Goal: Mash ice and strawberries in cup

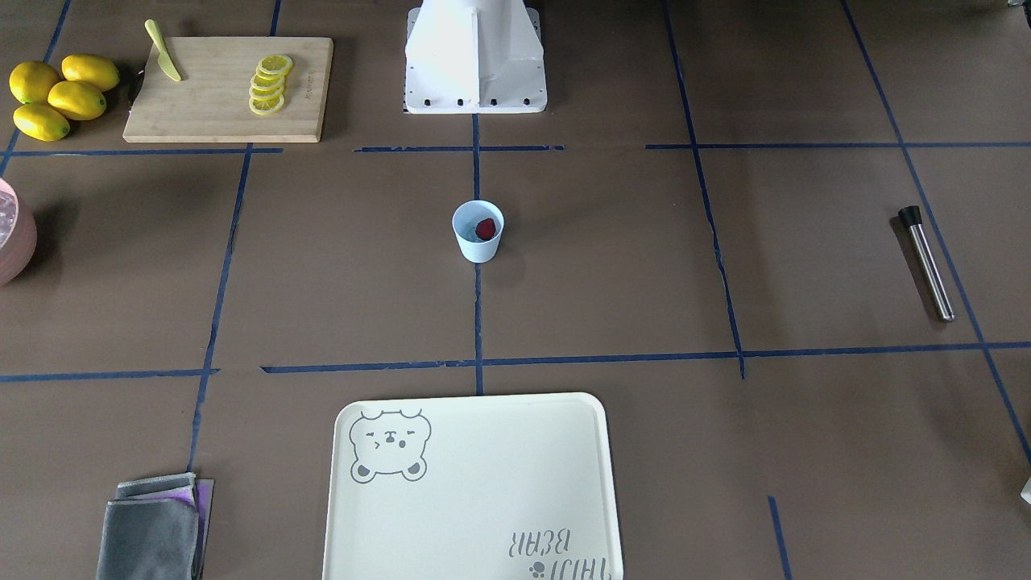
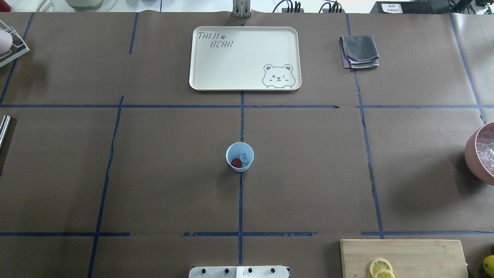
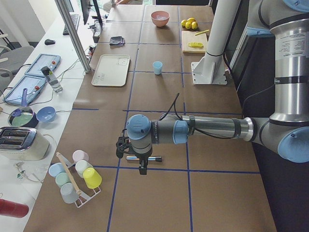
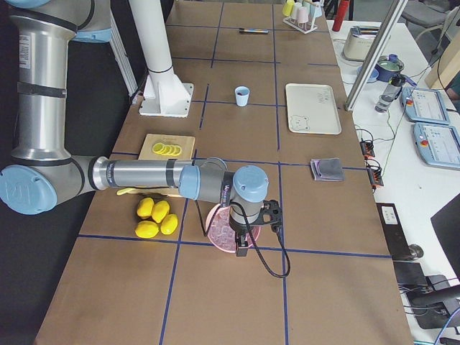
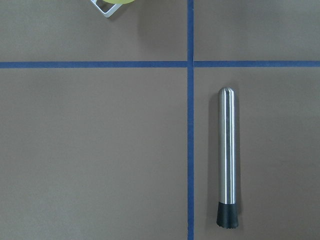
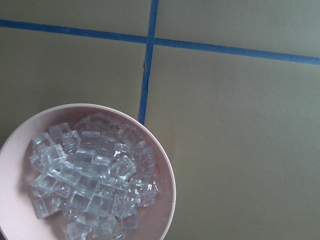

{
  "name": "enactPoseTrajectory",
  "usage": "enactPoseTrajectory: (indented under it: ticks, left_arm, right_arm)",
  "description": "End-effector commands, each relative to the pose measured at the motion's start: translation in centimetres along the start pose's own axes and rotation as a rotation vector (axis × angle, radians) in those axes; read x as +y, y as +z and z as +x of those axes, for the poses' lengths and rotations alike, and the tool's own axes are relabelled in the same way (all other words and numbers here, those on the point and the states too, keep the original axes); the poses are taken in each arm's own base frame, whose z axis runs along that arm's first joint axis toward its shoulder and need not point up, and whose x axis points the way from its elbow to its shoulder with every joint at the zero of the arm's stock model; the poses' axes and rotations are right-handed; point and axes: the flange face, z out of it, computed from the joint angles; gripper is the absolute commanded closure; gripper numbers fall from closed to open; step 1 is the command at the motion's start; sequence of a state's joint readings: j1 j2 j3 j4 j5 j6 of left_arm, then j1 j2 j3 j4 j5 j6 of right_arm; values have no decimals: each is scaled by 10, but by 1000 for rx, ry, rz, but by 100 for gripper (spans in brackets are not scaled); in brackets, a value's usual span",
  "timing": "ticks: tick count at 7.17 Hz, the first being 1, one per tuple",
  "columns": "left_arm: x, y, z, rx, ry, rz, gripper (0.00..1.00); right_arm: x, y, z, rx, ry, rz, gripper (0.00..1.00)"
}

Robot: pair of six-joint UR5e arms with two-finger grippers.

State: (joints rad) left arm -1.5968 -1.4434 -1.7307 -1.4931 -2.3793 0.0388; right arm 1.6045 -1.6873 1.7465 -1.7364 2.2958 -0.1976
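Overhead exterior view: light blue cup [image 2: 239,156] stands upright at the middle of the brown papered surface [image 2: 154,173], on the blue centre tape line. Inside it, one dark red strawberry [image 2: 236,163] lies against the wall; pale ice chunks [image 2: 244,156] sit just beside it, faint, number unclear

- Cream bear-print tray [image 2: 216,69] at the far side, well apart from the cup. Folded grey cloth [image 2: 359,52] near it
- Pink bowl [image 2: 472,154] at the surface's right edge, heaped with clear ice cubes [image 6: 90,175]
- Front-facing view: bamboo cutting board [image 1: 209,105] carries a row of overlapping lemon slices [image 1: 270,84] and a yellow-green knife [image 1: 163,52]. Four whole lemons [image 1: 60,95] clustered just beside the board
- Steel muddler [image 5: 227,155] with a black end lies flat beside a blue tape line, alone, well apart from the cup

Left hand [image 3: 136,162] hangs over the muddler, pointing down, not seen touching it. It shows only in the side view; cannot tell whether its fingers are apart or together

Right hand [image 4: 243,241] hangs over the pink bowl, pointing down. Again side view only; finger state cannot be told

Neither wrist camera shows any fingers
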Motion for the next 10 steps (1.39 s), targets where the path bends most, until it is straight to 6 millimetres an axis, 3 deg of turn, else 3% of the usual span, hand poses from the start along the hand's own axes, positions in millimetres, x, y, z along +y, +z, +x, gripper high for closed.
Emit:
enactPoseTrajectory:
  ticks: [1, 3, 10]
  left_arm:
    - [19, 4, -1, 25, -13, -11, 0]
    - [22, -11, 14, 19, 13, 14, 0]
    - [26, -3, 23, 9, 14, -30, 0]
  right_arm:
    - [0, 0, 0, 0, -1, 0, 1]
    - [-1, 1, 0, -1, 1, -2, 1]
    - [0, 3, 2, -2, 5, -6, 1]
